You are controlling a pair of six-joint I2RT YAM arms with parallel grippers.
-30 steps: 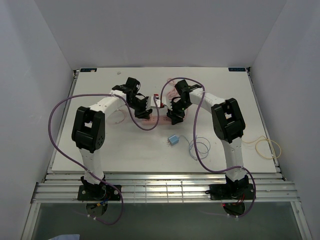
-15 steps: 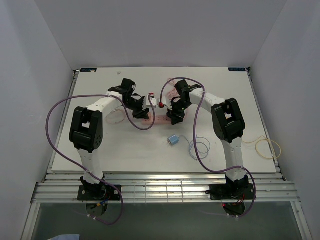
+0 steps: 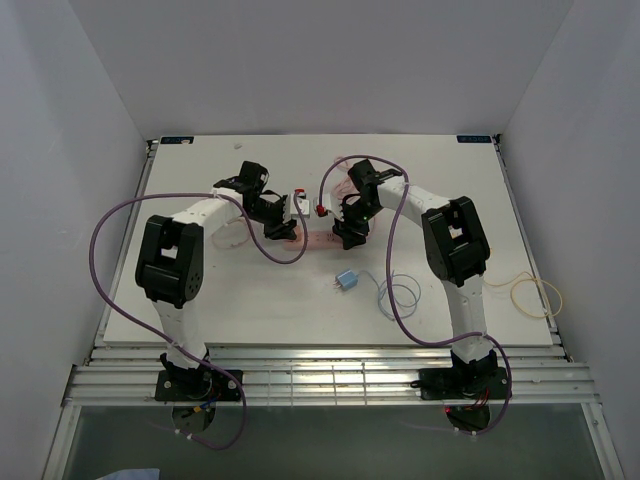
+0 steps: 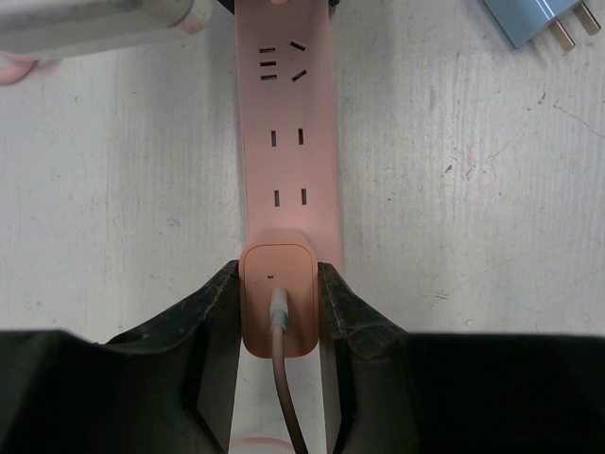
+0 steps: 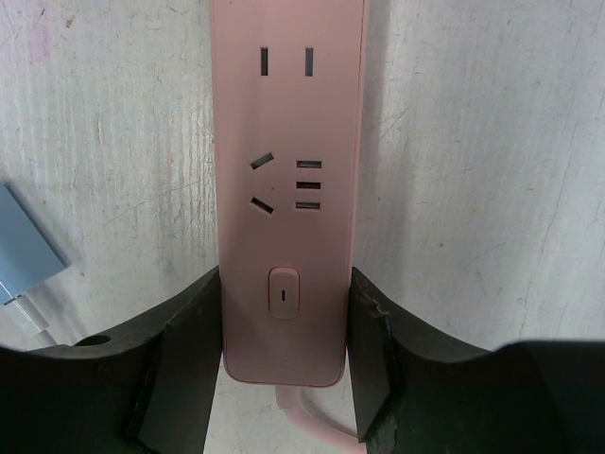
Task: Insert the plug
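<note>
A pink power strip lies flat on the white table between my two grippers. My left gripper is shut on a pink plug with a brownish cord. The plug sits on the strip's face at the end nearest this wrist; how deep its pins sit is hidden. In the right wrist view the strip runs away from the camera. My right gripper is shut on its switch end, one finger on each long side. From above, the left gripper and right gripper face each other over the strip.
A light blue plug lies on the table in front of the strip, its thin white cord coiled to the right. It also shows in both wrist views. A yellow cord loop lies near the table's right edge.
My left arm has swung a little to the left and its gripper has stayed at the strip's left end. The right arm has stayed still.
</note>
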